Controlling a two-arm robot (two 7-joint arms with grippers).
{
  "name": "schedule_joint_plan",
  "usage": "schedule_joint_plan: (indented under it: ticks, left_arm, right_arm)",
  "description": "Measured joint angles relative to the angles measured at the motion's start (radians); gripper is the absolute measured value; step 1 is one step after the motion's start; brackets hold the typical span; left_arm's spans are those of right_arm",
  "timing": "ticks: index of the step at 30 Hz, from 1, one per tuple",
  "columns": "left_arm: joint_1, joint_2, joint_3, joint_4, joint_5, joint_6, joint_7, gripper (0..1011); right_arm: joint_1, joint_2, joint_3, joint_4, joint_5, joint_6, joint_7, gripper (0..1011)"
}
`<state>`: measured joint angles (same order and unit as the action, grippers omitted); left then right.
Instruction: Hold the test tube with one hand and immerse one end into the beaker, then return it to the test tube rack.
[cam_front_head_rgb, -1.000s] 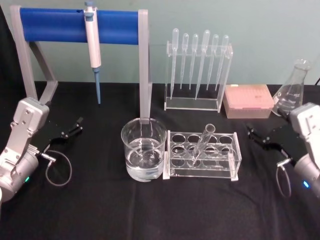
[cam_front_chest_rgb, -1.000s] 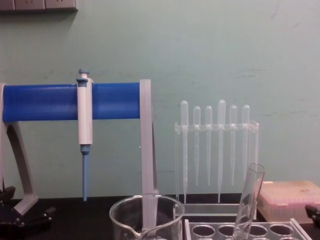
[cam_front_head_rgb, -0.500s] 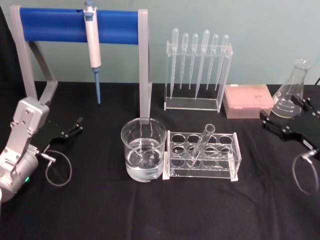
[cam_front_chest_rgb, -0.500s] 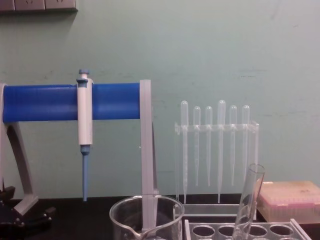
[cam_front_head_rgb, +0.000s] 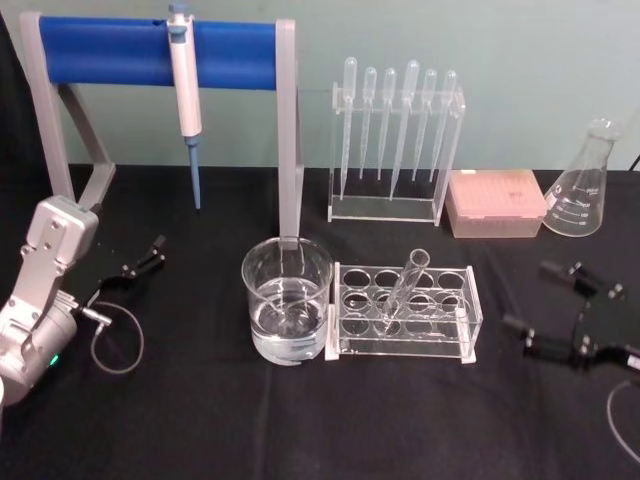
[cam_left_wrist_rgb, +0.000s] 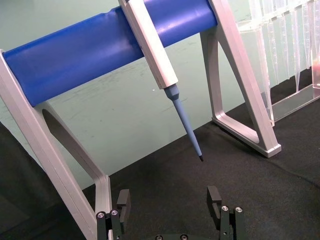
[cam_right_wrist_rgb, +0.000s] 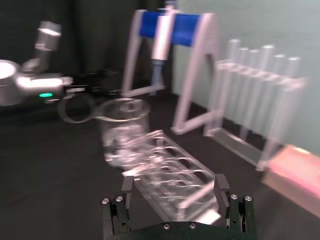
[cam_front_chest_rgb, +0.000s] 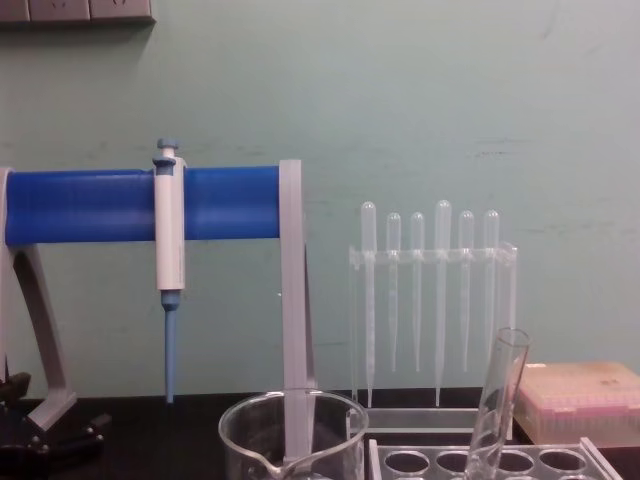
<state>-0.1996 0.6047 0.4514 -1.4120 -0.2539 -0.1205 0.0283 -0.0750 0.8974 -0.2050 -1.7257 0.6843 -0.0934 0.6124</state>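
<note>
The test tube (cam_front_head_rgb: 404, 291) leans in a clear rack (cam_front_head_rgb: 455, 330), its open top tilted up to the right; the chest view shows its upper part (cam_front_chest_rgb: 498, 398). The beaker (cam_front_head_rgb: 287, 300), holding some water, stands just left of the rack, and its rim (cam_front_chest_rgb: 290, 425) is in the chest view. My right gripper (cam_front_head_rgb: 527, 295) is open to the right of the rack, pointing at it and clear of it; the right wrist view shows the open gripper (cam_right_wrist_rgb: 174, 185) facing the blurred rack (cam_right_wrist_rgb: 172, 182) and beaker (cam_right_wrist_rgb: 125, 127). My left gripper (cam_front_head_rgb: 143, 258) rests open at the far left.
A blue-barred stand (cam_front_head_rgb: 150, 50) holds a white-and-blue pipettor (cam_front_head_rgb: 184, 85) behind the beaker. A pipette rack (cam_front_head_rgb: 395, 150), a pink tip box (cam_front_head_rgb: 495, 202) and a conical flask (cam_front_head_rgb: 580, 185) line the back. Black cloth lies bare in front.
My right gripper has swung from beside the flask down toward the near right, now turned to face the rack. The left arm, tube and beaker have stayed still.
</note>
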Motion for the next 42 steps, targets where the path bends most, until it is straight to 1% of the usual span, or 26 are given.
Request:
schedule_joint_plan:
  ticks: [5, 8, 11, 12, 13, 20, 24, 25, 28, 38, 42]
  left_arm:
    - [0.0, 0.0, 0.0, 0.0, 0.0, 0.0, 0.0, 1000]
    - [0.0, 0.0, 0.0, 0.0, 0.0, 0.0, 0.0, 1000]
    - [0.0, 0.0, 0.0, 0.0, 0.0, 0.0, 0.0, 1000]
    - [0.0, 0.0, 0.0, 0.0, 0.0, 0.0, 0.0, 1000]
    - [0.0, 0.0, 0.0, 0.0, 0.0, 0.0, 0.0, 1000]
    - [0.0, 0.0, 0.0, 0.0, 0.0, 0.0, 0.0, 1000]
    - [0.0, 0.0, 0.0, 0.0, 0.0, 0.0, 0.0, 1000]
    - [0.0, 0.0, 0.0, 0.0, 0.0, 0.0, 0.0, 1000]
    - [0.0, 0.0, 0.0, 0.0, 0.0, 0.0, 0.0, 1000]
    - [0.0, 0.0, 0.0, 0.0, 0.0, 0.0, 0.0, 1000]
    - [0.0, 0.0, 0.0, 0.0, 0.0, 0.0, 0.0, 1000]
  right_arm:
    - [0.002, 0.006, -0.017, -0.002, 0.006, -0.01, 0.093, 1000]
    - [0.009, -0.001, -0.026, -0.002, 0.002, -0.014, 0.111, 1000]
    - [0.031, -0.021, -0.047, 0.005, -0.001, -0.013, 0.129, 1000]
    - [0.031, -0.021, -0.047, 0.005, -0.001, -0.013, 0.129, 1000]
    - [0.043, -0.032, -0.057, 0.008, -0.003, -0.011, 0.133, 1000]
    - [0.105, -0.088, -0.103, 0.021, -0.009, 0.008, 0.131, 1000]
    - [0.149, -0.127, -0.135, 0.039, -0.021, 0.027, 0.112, 1002]
    - [0.149, -0.127, -0.135, 0.039, -0.021, 0.027, 0.112, 1002]
    - [0.187, -0.161, -0.163, 0.059, -0.038, 0.042, 0.09, 1000]
    - [0.256, -0.218, -0.207, 0.103, -0.08, 0.05, 0.057, 1002]
    - [0.271, -0.235, -0.219, 0.116, -0.098, 0.049, 0.044, 1002]
